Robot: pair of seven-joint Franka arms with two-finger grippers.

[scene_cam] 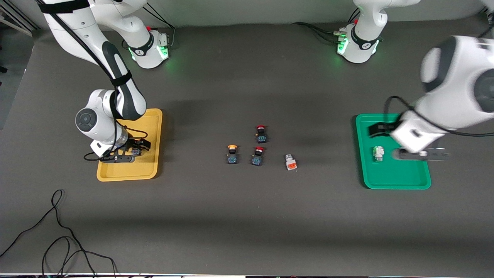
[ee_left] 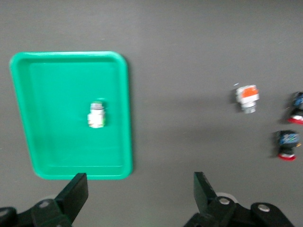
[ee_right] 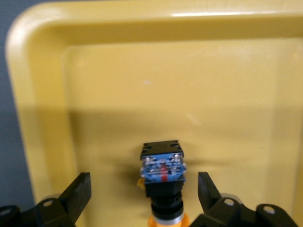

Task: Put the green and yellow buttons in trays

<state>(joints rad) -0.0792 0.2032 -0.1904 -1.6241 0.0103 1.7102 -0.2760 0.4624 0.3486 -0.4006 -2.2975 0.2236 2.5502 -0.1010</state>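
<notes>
Two-arm sorting of buttons into trays, at the release stage. The right end effector (ee_right: 140,198) sits low in the yellow tray (scene_cam: 153,116), at the right arm's end of the table (scene_cam: 247,224); its fingers stand apart on either side of a yellow-capped button (ee_right: 162,172) that lies on the tray floor, with a gap on each side, so the button appears already set down. The left end effector (ee_left: 141,194), fingers spread and empty, hovers over the edge of the green tray (scene_cam: 386,183), which holds a white button (scene_cam: 378,153).

Left on the table between the trays: a second yellow-capped button (scene_cam: 232,154), a white button with an orange mark (scene_cam: 290,162), and two red-capped switches (scene_cam: 261,134), which should stay out.

To finish this step well, the right arm should probably rise straight up with its fingers kept wide, so neither pad drags or tips the released button. The next reach should come down squarely on one loose button, clear of the red-capped switch beside it.
</notes>
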